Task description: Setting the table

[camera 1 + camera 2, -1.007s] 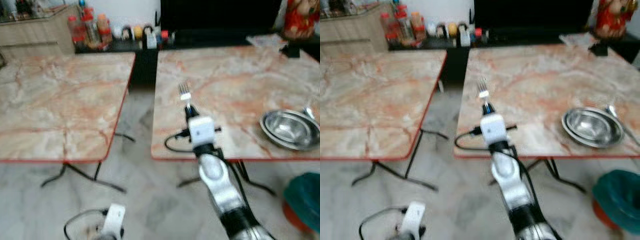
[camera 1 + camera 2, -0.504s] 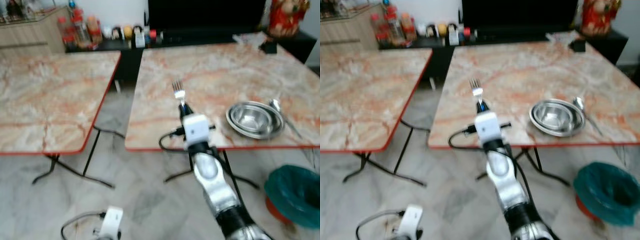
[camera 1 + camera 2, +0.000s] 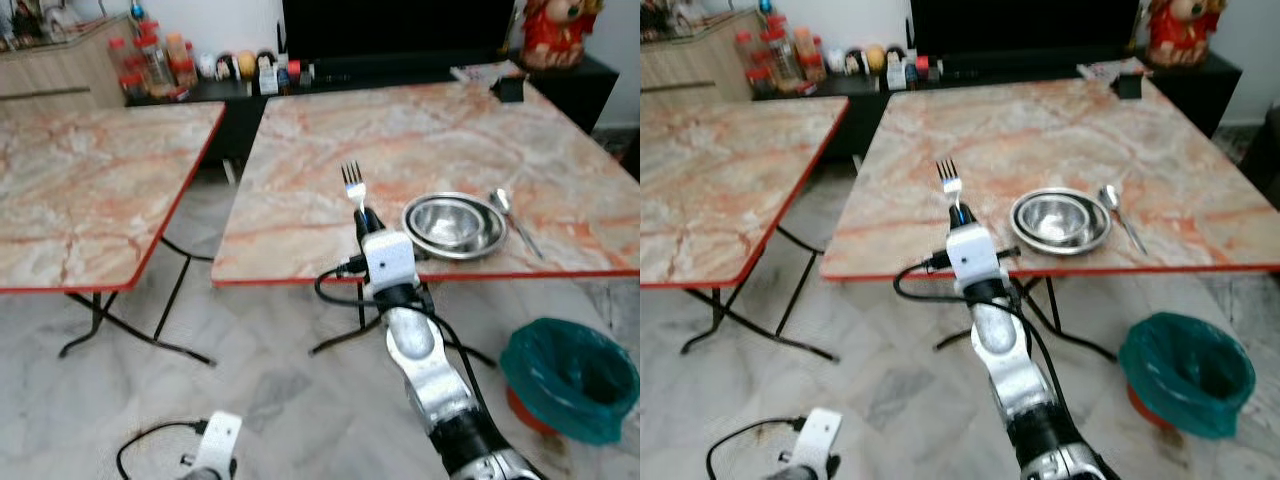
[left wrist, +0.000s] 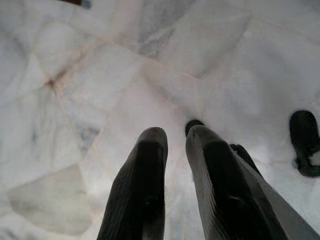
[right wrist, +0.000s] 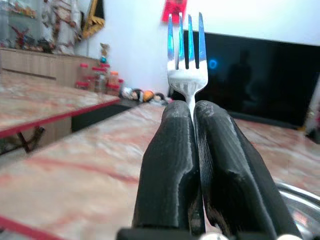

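- My right tool (image 3: pixel 363 215) is clamped tight on a fork (image 3: pixel 353 186); the handle is pinched between the two black fingers (image 5: pixel 170 165), with no gap showing in the right wrist view.
- The fork stands upright, tines up, sticking out past the fingertips.
- The right tool sits over the near edge of the right bench (image 3: pixel 300 210), the marble-patterned one with a red rim.
- A steel bowl (image 3: pixel 452 224) sits on that bench near its front edge, just to the right of the fork and tool and not touching them. It looks like two bowls nested, but I can't be sure.
- A spoon (image 3: pixel 512 216) lies on the bench just beside the bowl on its far-right side, handle angled toward the front edge.
- Bowl is between the fork and the spoon.
- A second marble bench (image 3: pixel 90 190) stands to the left, with a gap of floor between the two.
- My left tool (image 4: pixel 172 137) hangs low over the pale marble floor (image 4: pixel 75 75). Its fingers are nearly together with a narrow slit between them, holding nothing.
- A teal bin (image 3: pixel 568 378) is on the floor below the right bench's front-right area.
- Bottles and jars (image 3: pixel 150 65) are on the back shelf, with a dark TV screen (image 3: pixel 390 25) behind the right bench.
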Controlling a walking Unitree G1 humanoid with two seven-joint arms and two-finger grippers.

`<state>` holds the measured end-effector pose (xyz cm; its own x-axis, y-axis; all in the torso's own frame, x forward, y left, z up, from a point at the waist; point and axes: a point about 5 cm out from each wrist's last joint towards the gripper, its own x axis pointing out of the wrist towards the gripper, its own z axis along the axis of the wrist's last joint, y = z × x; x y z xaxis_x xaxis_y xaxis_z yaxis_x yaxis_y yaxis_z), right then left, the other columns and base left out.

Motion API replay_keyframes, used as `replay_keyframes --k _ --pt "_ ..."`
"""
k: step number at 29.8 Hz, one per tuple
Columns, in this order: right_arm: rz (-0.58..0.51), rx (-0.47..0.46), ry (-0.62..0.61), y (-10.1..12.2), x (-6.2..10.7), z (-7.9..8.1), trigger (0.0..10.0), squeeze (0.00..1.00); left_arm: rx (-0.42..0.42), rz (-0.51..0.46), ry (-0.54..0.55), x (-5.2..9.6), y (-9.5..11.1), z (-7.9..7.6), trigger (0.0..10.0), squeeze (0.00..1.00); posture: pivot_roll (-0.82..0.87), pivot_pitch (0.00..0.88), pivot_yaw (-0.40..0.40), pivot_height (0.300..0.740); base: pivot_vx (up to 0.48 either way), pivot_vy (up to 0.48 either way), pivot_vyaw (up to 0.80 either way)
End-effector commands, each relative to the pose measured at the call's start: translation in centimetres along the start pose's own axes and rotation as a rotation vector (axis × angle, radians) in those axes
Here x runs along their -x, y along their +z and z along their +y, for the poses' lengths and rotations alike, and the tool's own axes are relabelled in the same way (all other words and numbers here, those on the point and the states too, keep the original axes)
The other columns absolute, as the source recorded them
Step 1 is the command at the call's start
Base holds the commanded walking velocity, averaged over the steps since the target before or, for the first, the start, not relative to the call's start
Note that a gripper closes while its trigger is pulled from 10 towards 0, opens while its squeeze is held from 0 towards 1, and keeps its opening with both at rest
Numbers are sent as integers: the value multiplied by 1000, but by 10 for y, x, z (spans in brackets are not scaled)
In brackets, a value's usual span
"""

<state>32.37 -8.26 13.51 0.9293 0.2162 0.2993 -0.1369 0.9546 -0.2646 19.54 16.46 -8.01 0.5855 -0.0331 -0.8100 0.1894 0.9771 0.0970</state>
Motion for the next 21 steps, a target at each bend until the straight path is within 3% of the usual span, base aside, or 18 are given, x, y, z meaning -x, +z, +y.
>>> replay_keyframes --k 1,21 --pt "-16 -2 -10 4 -2 -1 10000 0 -5 5 -10 0 -1 -4 10000 0 -120 0 88 740 0 -266 0" --pt "2 -9 -40 2 -2 -5 10000 0 15 4 4 0 -2 0 10000 0 -106 5 93 740 0 -266 0"
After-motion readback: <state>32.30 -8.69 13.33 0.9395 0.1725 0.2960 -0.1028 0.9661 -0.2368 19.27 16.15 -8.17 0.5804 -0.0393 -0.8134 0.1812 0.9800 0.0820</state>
